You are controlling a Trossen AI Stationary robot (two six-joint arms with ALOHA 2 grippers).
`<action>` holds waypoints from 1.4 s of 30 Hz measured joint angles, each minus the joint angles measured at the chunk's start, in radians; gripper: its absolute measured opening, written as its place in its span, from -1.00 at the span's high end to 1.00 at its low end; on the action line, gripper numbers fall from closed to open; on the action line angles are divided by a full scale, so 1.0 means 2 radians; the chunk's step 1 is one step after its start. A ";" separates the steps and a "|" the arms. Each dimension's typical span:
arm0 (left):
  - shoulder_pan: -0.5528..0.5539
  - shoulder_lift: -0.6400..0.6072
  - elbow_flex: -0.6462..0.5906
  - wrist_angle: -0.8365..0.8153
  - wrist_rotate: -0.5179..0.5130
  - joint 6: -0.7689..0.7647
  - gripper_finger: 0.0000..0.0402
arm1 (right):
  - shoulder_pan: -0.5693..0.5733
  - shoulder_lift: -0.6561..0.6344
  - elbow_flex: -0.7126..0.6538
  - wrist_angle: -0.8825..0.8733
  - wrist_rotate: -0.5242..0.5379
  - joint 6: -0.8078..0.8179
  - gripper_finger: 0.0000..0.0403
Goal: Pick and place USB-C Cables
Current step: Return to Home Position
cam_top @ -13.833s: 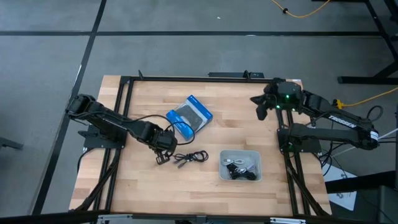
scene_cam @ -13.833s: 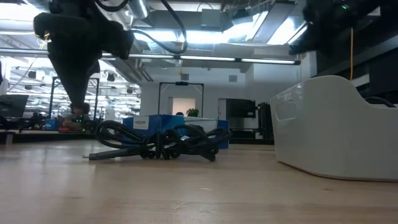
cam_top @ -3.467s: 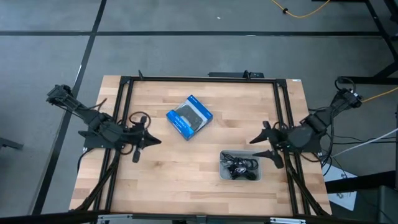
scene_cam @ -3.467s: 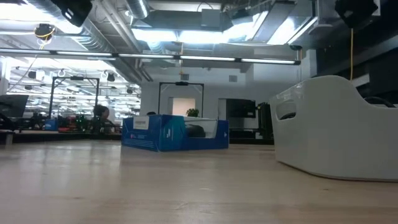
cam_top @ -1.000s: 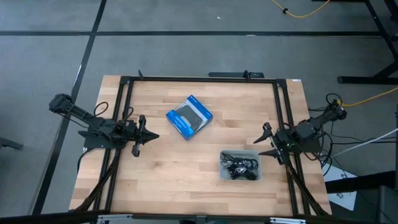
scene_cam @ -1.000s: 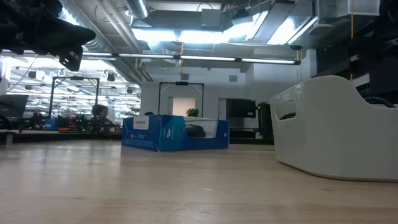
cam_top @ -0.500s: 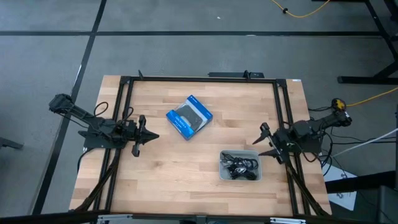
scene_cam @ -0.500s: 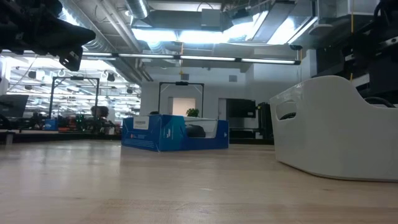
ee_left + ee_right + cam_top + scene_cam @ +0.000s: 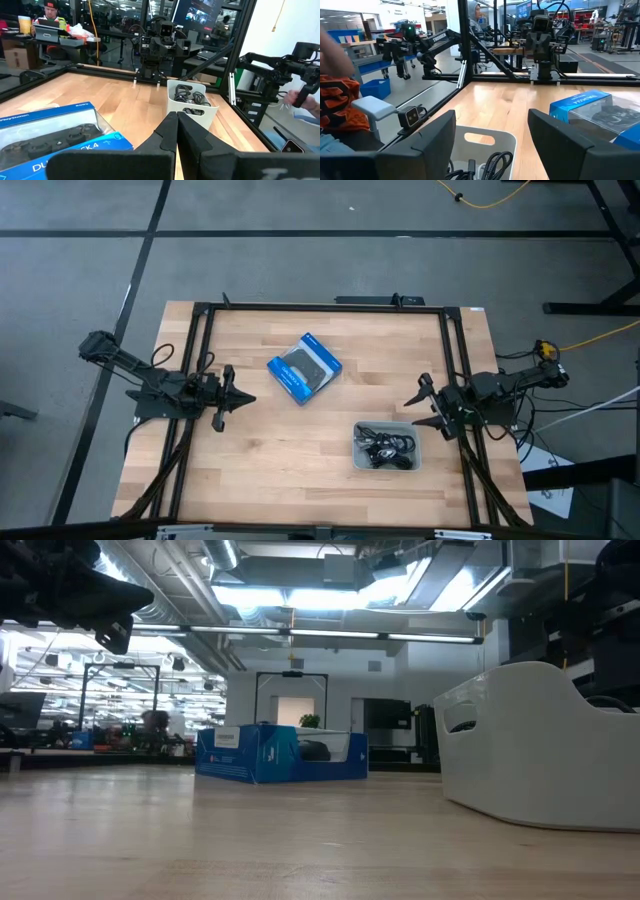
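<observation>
USB-C Cables: probably light and limp, tangled inside bin; best pinched mid-bundle.
Left hand: fingers together, empty.
Right hand: fingers apart, beside bin.

1. Left arm, frame left: slim black links, thin looped wires, probably black.
2. Right arm, frame right: same black build.
3. Right gripper: broad, flat, dark fingers.

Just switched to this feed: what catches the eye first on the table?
The gray bin beside the right gripper stands out, holding a dark tangle of USB-C cables. The blue box lies mid-table. The left gripper, jaws shut, and the right gripper, jaws open, sit at opposite edges.
</observation>
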 joint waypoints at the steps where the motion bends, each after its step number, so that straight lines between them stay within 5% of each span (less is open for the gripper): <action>1: 0.000 0.000 0.000 0.000 0.000 0.000 1.00 | 0.000 0.000 0.000 0.000 0.000 0.000 -0.26; 28: 0.000 -0.002 0.000 -0.002 0.003 -0.006 1.00 | 0.000 0.000 0.000 0.000 0.000 0.000 -0.26; 30: 0.000 -0.012 0.000 -0.006 0.005 0.044 1.00 | 0.000 0.000 0.000 0.000 0.001 0.000 -0.26; 35: 0.000 -0.060 0.000 -0.066 0.085 0.184 1.00 | 0.000 0.000 0.000 0.000 0.001 0.000 -0.26; 42: 0.034 -0.141 0.000 -0.160 0.138 0.193 1.00 | 0.000 0.000 0.000 0.000 0.001 0.000 -0.26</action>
